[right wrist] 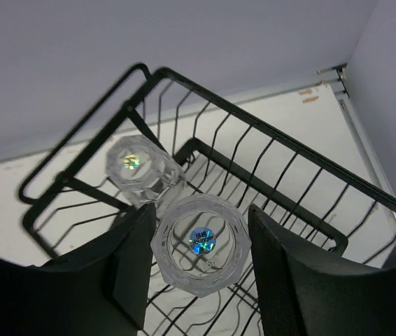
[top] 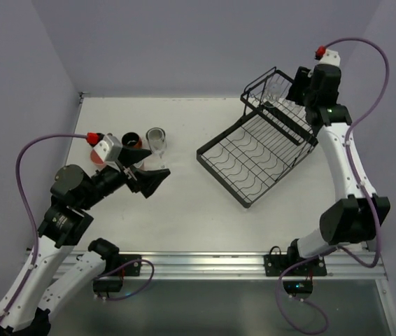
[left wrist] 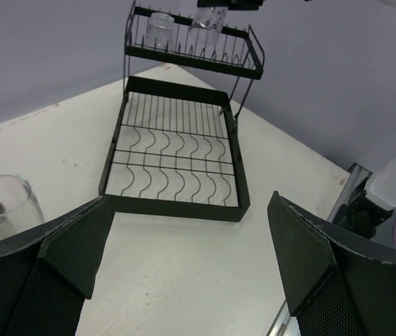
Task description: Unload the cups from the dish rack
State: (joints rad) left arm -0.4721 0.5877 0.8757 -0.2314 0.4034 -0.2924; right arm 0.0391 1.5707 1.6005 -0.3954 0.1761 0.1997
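- A white, lightly scuffed tabletop (top: pixel 205 224) is filling the floor of a booth, with plain lilac walls (top: pixel 184 42) rising at its left, back and right edges – the near edge is ending at a metal rail where both arms are bolted.
- On the left, the left gripper (top: pixel 149 180) is held high with its black wedge fingers (left wrist: pixel 72 245) spread wide apart, gripping nothing.
- Just behind it, a dark-rimmed round mug (top: pixel 132 139) and an upright clear glass tumbler (top: pixel 156 138) are standing side by side on the table, near the fingers but apart from them.
- A stretch of white table is lying between these cups and the black wire dish rack (top: pixel 219 178), which is sitting diagonally right of centre.
- The rack's raised angled wire basket (top: pixel 271 91) is pointing toward the back right corner, near the back wall.
- Two clear faceted glasses are sitting in that basket: one (right wrist: pixel 138 168) is standing free, the other (right wrist: pixel 198 248) just beside it.
- The right gripper (right wrist: pixel 199 231) is reaching into the basket, its fingers (right wrist: pixel 131 266) flanking that second glass on both sides – they are clamping it.
- The basket's wire rim is running close around the gripper.
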